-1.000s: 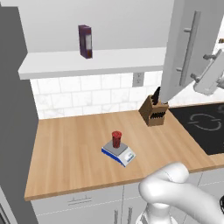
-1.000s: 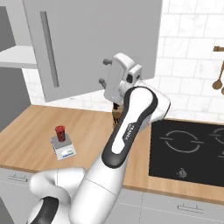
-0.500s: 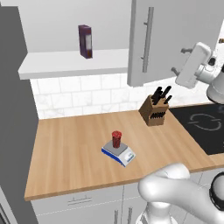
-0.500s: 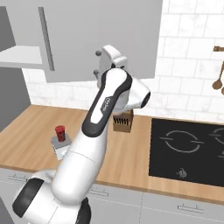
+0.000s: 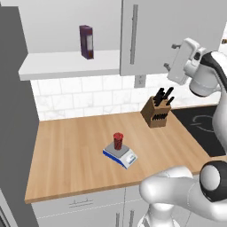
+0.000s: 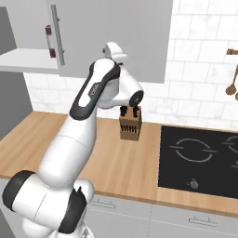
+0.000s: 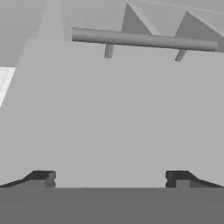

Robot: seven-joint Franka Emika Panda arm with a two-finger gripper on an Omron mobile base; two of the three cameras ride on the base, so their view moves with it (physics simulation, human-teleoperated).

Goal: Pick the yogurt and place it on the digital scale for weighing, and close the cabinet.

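The gripper (image 7: 109, 176) is wide open and holds nothing. In the hand view its two dark tips sit far apart at the bottom, right up against a flat grey door with a long bar handle (image 7: 144, 39) across the top. That door belongs to the cabinet (image 5: 170, 33).

In the left base view the hand is at the upper right, pushing the door from its front side. Half a second ago the door stuck out at an angle and the gripper was further right. Now the door has swung more toward the left and looks nearly flat against the cabinet. The left part of the cabinet is not covered, so the shelf (image 5: 71, 62) and the purple carton (image 5: 86, 42) on it can be seen.

The yogurt (image 5: 118, 141) stands on the digital scale (image 5: 119, 154) in the middle of the worktop (image 5: 66, 155), same as before. So I think the weighing part is done and only the door closing is left.
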